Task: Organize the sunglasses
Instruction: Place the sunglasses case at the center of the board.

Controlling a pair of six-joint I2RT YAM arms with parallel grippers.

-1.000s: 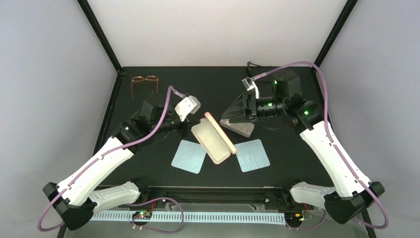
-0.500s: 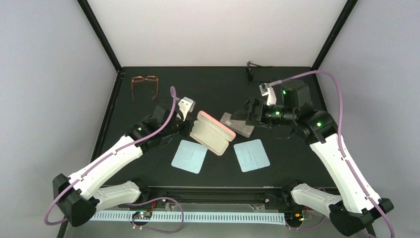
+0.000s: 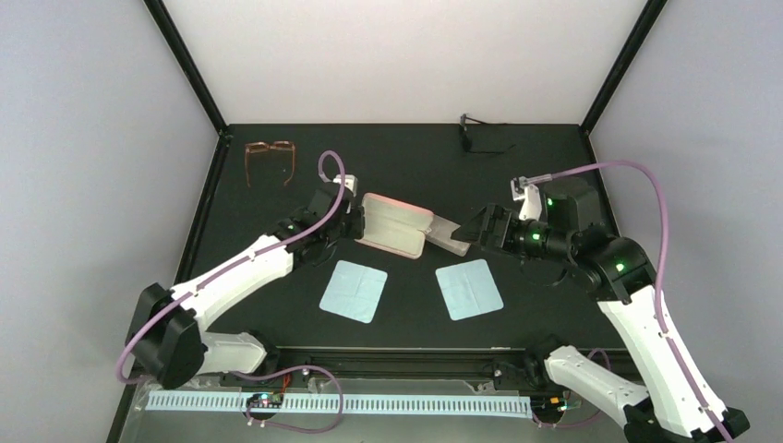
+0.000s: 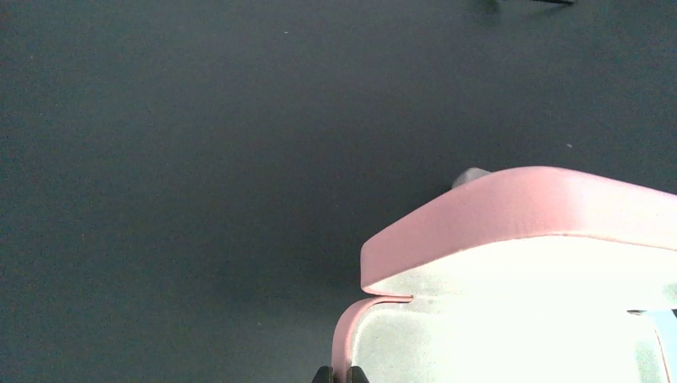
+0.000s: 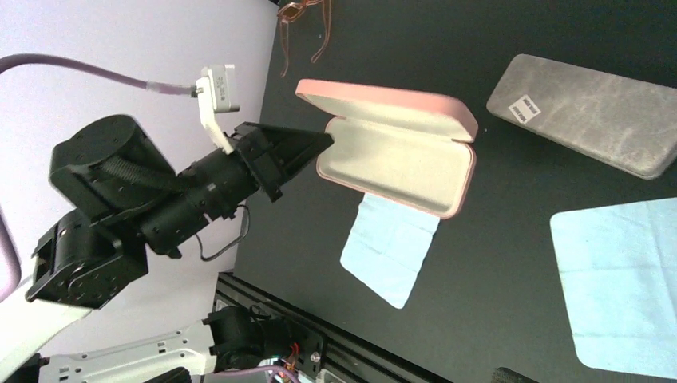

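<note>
1. Well, farthest left, a pair of amber translucent-framed spectacles (image 3: 270,159) lay near the far-left corner of the black table (image 3: 397,161), well apart from my work.
2. My left gripper (image 3: 356,224) was pinched shut on the end rim of the pink oblong case (image 3: 397,228), which stood open with its pale lining showing.
3. Nearer my bases lay a left light-blue cloth (image 3: 353,290) and a right light-blue cloth (image 3: 469,289), both flat and blocking nothing.
4. A closed grey oblong case (image 3: 450,237) lay just right of the pink one. I could not tell whether they touched.
5. The sunglasses (image 3: 466,121), thin black frame on black mat and hard to make out, sat at the table's far edge, well apart from both grippers. I judged them light, springy and fragile at the hinges, with slippery lenses. The bridge or top bar seemed the safest hold, not a slim arm.
6. My right gripper (image 3: 478,231) was spread wide and empty beside the grey case. That case would likely not stand in the way when carrying the sunglasses to the pink lining.
</note>
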